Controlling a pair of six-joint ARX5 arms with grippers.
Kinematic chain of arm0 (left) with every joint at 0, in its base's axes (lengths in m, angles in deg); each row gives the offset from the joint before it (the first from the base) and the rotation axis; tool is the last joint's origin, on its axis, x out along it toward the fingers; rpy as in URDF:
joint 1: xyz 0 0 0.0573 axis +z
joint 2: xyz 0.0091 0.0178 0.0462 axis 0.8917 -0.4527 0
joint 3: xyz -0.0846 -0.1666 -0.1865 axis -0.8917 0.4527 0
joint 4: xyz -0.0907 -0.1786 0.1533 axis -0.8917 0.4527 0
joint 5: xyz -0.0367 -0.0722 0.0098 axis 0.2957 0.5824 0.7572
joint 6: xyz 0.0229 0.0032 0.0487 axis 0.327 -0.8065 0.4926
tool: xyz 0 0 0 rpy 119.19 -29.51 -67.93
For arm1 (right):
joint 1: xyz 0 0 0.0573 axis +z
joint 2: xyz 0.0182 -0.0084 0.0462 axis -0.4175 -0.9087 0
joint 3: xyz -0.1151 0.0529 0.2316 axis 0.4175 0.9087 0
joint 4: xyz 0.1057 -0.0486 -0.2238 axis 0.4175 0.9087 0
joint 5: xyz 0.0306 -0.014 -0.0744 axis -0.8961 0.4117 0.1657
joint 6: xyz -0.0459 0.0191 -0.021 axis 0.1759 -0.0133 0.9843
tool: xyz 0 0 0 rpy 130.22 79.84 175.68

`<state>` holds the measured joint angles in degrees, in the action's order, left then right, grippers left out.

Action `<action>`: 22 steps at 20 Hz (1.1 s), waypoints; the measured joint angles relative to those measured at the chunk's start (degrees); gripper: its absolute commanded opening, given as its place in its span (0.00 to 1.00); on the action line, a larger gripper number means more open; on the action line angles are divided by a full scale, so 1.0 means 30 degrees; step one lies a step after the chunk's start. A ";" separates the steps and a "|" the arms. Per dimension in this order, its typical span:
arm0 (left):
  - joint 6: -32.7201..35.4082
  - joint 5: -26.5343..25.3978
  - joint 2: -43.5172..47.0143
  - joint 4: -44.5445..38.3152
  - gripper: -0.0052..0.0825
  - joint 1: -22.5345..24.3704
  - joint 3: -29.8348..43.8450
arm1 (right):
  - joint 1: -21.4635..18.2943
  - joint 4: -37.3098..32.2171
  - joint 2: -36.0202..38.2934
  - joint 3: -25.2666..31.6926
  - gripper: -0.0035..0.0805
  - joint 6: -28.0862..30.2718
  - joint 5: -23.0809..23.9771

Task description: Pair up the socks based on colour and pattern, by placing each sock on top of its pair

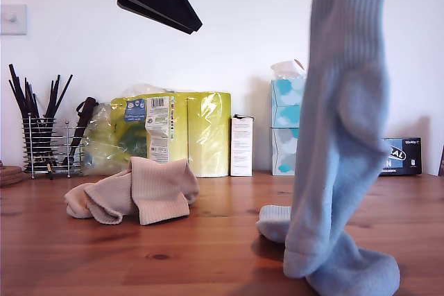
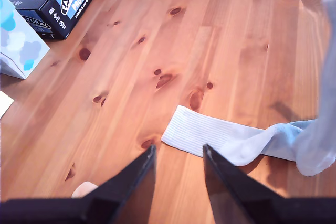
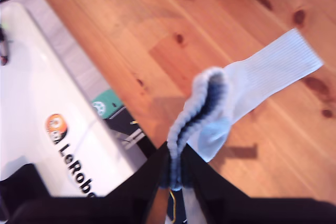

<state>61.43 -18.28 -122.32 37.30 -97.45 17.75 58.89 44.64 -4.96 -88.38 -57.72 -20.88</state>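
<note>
Lowering the hanging blue sock (image 1: 343, 123) onto its mate (image 1: 347, 268) is the step in hand, as I judge it; best done slowly, letting the toe land first so the length drapes along the flat blue sock (image 2: 220, 137) rather than bunching. My second claw (image 3: 173, 174) is clamped on the sock's ribbed cuff (image 3: 197, 111); my first claw (image 2: 178, 163) hangs above the table (image 2: 157, 35) with jaws apart, empty. Both are soft ribbed knit, pale blue with greyer feet. Two tan socks (image 1: 135, 195) lie crumpled together at 9 o'clock in the exterior view.
</note>
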 measured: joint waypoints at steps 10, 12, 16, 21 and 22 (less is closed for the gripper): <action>-0.0364 0.0000 0.0000 0.0182 0.35 0.1020 0.0000 | -0.0670 -0.4146 -0.5552 -0.0036 0.03 0.3337 0.3519; -0.0379 -0.0029 0.0000 0.0189 0.35 0.1231 0.0000 | -0.1297 -0.5304 -0.6215 -0.0036 0.03 0.4146 0.3781; -0.0386 -0.0036 0.0000 0.0189 0.35 0.1494 0.0000 | -0.2025 -0.6637 -0.7796 -0.0036 0.03 0.5931 0.4080; -0.0393 -0.0036 0.0000 0.0189 0.35 0.1902 0.0000 | -0.2193 -0.8051 -1.0265 -0.0036 0.03 0.6557 0.4073; -0.0423 -0.0036 0.0000 0.0189 0.35 0.1967 0.0000 | -0.2331 -0.8349 -1.0783 -0.0036 0.05 0.6965 0.4248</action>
<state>60.16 -18.39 -122.32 37.87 -91.55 17.75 51.90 19.59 -37.31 -88.49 -36.83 -8.14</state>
